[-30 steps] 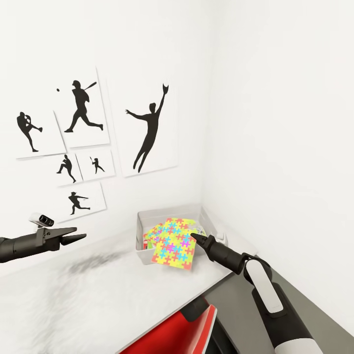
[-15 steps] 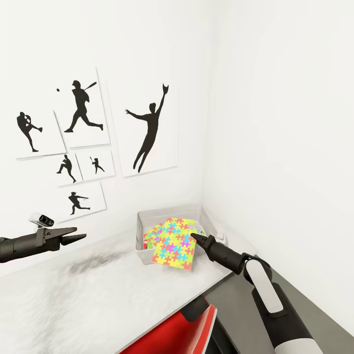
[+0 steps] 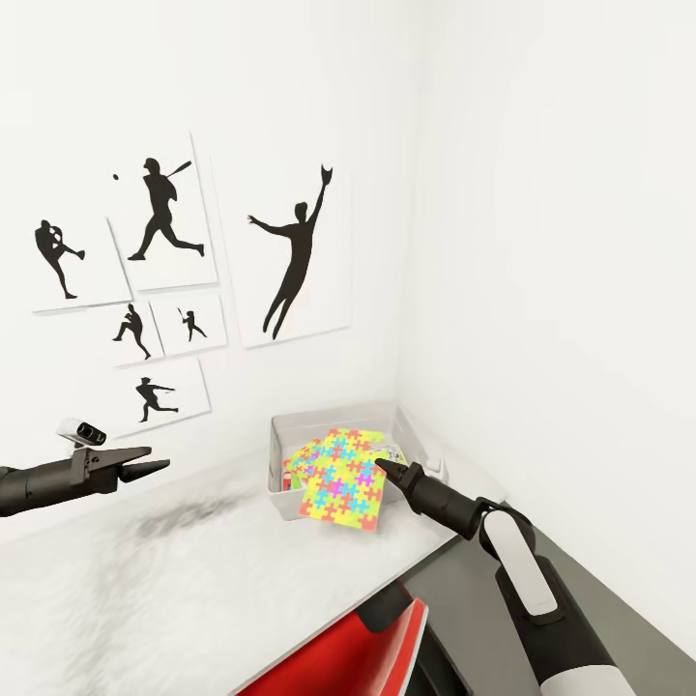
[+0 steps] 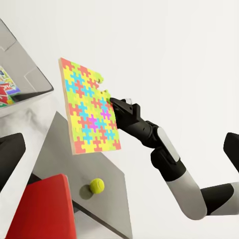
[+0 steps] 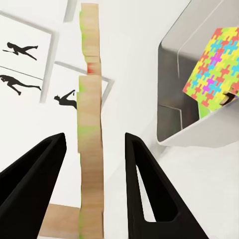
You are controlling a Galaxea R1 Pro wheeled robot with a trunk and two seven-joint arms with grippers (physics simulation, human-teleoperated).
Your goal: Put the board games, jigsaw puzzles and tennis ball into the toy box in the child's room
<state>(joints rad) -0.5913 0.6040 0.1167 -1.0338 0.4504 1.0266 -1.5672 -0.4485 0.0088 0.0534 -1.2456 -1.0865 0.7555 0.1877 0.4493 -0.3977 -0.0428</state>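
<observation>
Right tool (image 3: 379, 467) has not moved over the past second: it holds one jigsaw puzzle (image 3: 340, 480) by its edge, tilted over the near rim of the toy box (image 3: 290, 425), so the drop is not yet made. Left tool (image 3: 155, 462) hangs parted and empty, well apart from the toy box. Left wrist view adds the tennis ball (image 4: 96, 185) on the dark lower bench (image 4: 112, 199), below the toy box.

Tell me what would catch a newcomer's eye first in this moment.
The brightly coloured jigsaw puzzle, held upright at the right end effector over the near rim of the grey toy box on the table. Next, the black baseball-player silhouette pictures on the white wall behind. In the left wrist view, a tennis ball lies on the lower dark grey section.
</observation>
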